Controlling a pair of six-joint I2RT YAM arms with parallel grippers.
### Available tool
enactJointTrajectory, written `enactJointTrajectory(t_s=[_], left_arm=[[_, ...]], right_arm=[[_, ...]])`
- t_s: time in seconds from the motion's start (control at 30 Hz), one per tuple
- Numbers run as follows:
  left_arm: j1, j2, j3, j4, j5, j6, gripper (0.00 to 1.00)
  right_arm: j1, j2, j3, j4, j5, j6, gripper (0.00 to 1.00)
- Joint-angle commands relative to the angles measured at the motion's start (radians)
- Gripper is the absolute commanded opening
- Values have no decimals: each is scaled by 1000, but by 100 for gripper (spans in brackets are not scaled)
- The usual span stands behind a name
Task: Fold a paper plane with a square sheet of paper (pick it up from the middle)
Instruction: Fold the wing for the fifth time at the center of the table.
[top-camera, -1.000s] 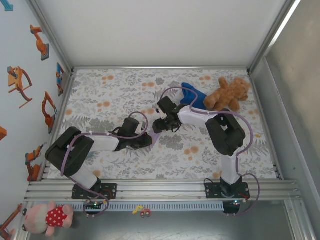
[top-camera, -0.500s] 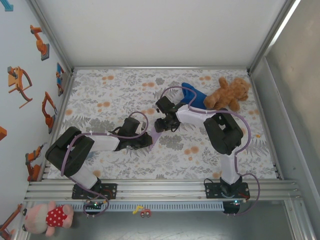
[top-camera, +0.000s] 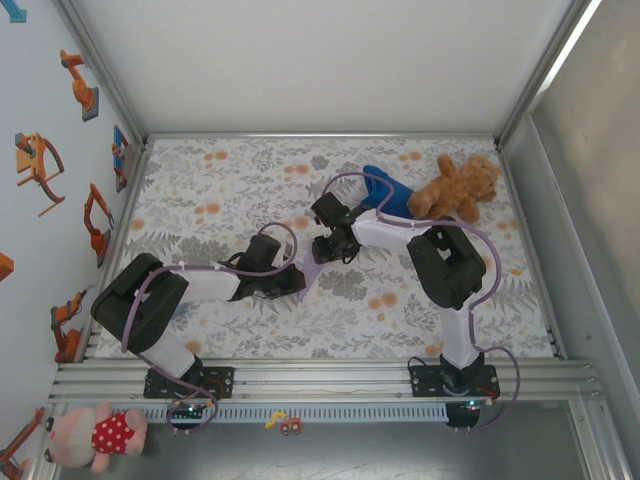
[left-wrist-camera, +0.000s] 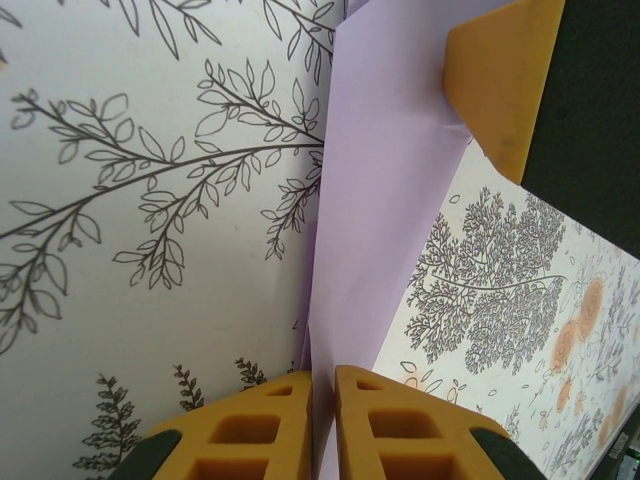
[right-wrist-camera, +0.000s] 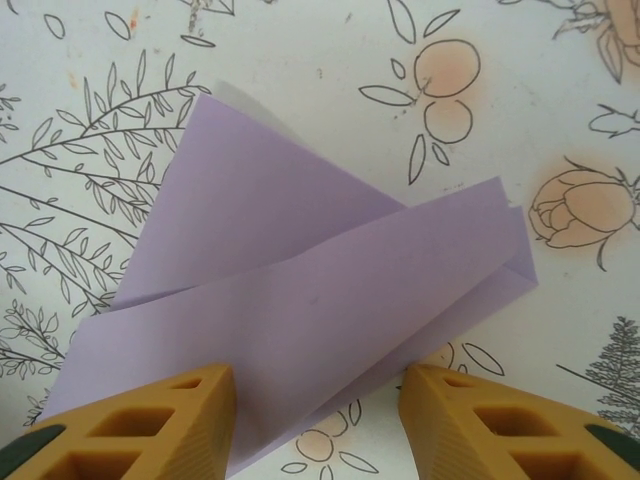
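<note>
Top camera first: the two arms meet mid-table over the flower-printed tablecloth (top-camera: 200, 180). The left gripper (top-camera: 293, 282) and the right gripper (top-camera: 318, 255) are nose to nose. Between them the lavender-purple paper sheet (top-camera: 310, 272) is just a thin sliver, mostly hidden under the black wrists. Its shape is hard to make out from up here, and so is either claw's state. At the far side, well apart from the action, a deep blue cloth (top-camera: 388, 192) lies touching a brown teddy bear (top-camera: 455, 188).

Over to the left wrist: here is the grip! The two yellow fingers (left-wrist-camera: 250, 430) are clenched on the paper's near edge, with only a slit between them. The sheet runs away up the frame and is cut off at the top. A yellow pad (left-wrist-camera: 500, 70) from the other claw rests on its far end.

Right wrist now: the folds are plain, two overlapping pointed flaps lying on the cloth. This claw's yellow fingers (right-wrist-camera: 150, 425) stand apart, released, flanking the sheet's near edge. The left-hand finger is at the paper's border, and the sheet's near edge is cut off at the bottom.
</note>
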Motion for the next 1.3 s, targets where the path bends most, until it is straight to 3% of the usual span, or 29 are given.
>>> enactJointTrajectory(t_s=[0.0, 0.6, 0.83, 0.97, 1.27], left_arm=[[-10, 42, -12, -141, -35, -13, 14], [-9, 75, 28, -214, -44, -3, 13], [-10, 86, 34, -212, -36, 0, 13], [-11, 90, 34, -205, -31, 2, 13], [-10, 92, 36, -204, -25, 2, 13]], right_arm=[[-7, 126, -65, -35, 42, 23, 46], [-10, 62, -51, -31, -23, 30, 43], [-12, -80, -27, -46, -77, 12, 54], [-10, -81, -32, -56, -109, -8, 63], [8, -43, -41, -97, -61, -45, 67]])
